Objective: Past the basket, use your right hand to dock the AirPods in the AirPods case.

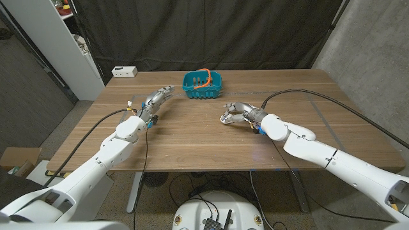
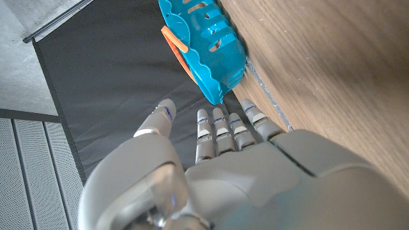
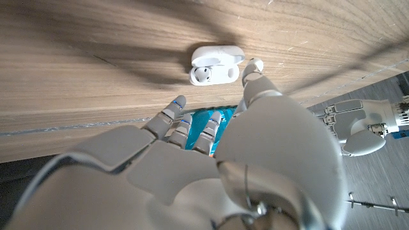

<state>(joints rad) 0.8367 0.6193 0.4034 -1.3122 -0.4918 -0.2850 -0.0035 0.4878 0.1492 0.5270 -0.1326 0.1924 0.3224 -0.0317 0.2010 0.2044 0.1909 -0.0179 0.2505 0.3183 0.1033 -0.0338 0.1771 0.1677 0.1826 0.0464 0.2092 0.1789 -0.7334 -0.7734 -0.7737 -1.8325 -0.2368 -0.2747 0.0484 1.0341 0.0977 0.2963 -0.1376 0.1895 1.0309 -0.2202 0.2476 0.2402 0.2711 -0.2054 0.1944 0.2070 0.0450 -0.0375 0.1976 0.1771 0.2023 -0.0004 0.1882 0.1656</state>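
Our right robot hand (image 3: 211,172) hovers, fingers loosely curled, grasping nothing we can see, beside the open AirPods case (image 3: 216,64), which lies on the bench (image 1: 192,137) at about four o'clock from the basket (image 1: 202,85). To do this well, we should steady the case and seat each bud straight down. Our left robot hand (image 1: 155,100) rests released at nine o'clock.

I stand in what looks like a lab or test room rigged for recording, not a home. My wooden table (image 1: 192,137) sits on a bare grey floor (image 1: 64,124), with a black curtain (image 1: 211,32) hung as a backdrop behind it. Grey panels (image 1: 370,45) close the side, a white shelf unit (image 1: 77,38) holds odds and ends, and loose cables (image 1: 185,191) trail under the table
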